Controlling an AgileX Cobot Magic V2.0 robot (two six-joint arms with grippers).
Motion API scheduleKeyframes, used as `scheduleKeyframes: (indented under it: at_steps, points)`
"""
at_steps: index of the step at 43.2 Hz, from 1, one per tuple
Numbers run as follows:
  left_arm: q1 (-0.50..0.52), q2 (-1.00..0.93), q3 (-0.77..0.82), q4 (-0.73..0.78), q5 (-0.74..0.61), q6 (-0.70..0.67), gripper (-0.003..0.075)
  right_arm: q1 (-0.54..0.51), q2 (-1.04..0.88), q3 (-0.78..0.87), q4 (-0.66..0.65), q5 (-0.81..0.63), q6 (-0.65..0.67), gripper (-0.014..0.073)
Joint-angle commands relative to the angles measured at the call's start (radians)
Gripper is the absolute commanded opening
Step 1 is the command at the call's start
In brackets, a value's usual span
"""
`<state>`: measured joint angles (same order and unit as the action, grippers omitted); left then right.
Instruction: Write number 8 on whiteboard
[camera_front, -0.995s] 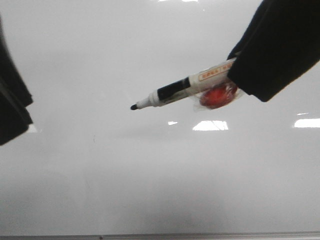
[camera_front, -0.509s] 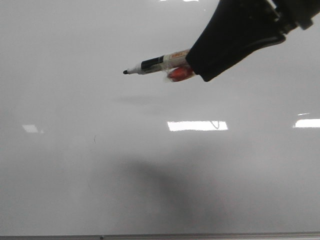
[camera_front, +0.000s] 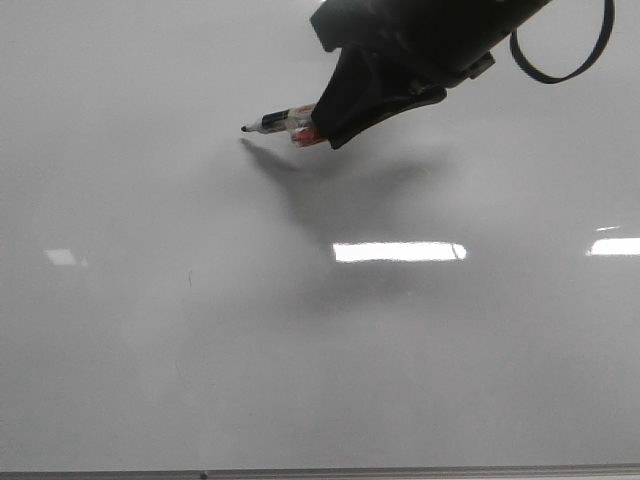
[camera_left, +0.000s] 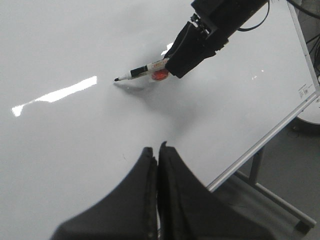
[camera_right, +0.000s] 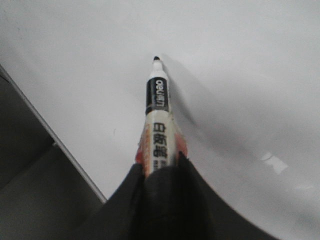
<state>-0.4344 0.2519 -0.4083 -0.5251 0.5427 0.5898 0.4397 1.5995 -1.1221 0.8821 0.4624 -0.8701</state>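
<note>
A black-and-white marker (camera_front: 280, 122) is held clamped between the jaws of the right gripper (camera_front: 325, 128), with its uncapped black tip pointing to the left of the front view. The tip is seen just above the whiteboard (camera_front: 150, 350), close to its own shadow; contact with the surface cannot be confirmed. A red object (camera_left: 159, 75) is noted against the marker barrel beside the jaws. No drawn figure is visible on the board; only a small dark speck (camera_front: 189, 278) is recorded lower left. The left gripper (camera_left: 158, 152) is observed with its jaws pressed together, nothing held, positioned near the board's framed edge (camera_left: 260, 145).
</note>
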Motion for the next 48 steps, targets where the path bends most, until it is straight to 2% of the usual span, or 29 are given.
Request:
scheduleKeyframes:
  at_steps: [1,10,15,28,38,48]
  points:
    - [0.003,0.008,-0.025,-0.031,-0.073,-0.011,-0.0021,-0.004,0.002,-0.046,0.042,-0.041,-0.006,-0.0059]
    - [0.003,0.008,-0.025,-0.035,-0.073,-0.011,-0.0021,0.016,0.078,-0.046,-0.013,0.052,-0.017,-0.0059]
    - [0.003,0.008,-0.025,-0.035,-0.073,-0.011,-0.0021,0.004,0.085,-0.032,-0.022,0.055,-0.002,-0.0059]
    - [0.003,0.008,-0.025,-0.035,-0.073,-0.011,-0.0021,-0.052,0.011,0.124,-0.059,0.052,0.01,-0.0059]
    - [0.003,0.008,-0.025,-0.035,-0.073,-0.011,-0.0021,0.035,0.067,0.148,-0.032,-0.01,0.01,-0.0059]
    - [0.003,0.008,-0.025,-0.035,-0.073,-0.011,-0.002,0.136,0.123,0.038,0.0,-0.042,0.01,-0.0059]
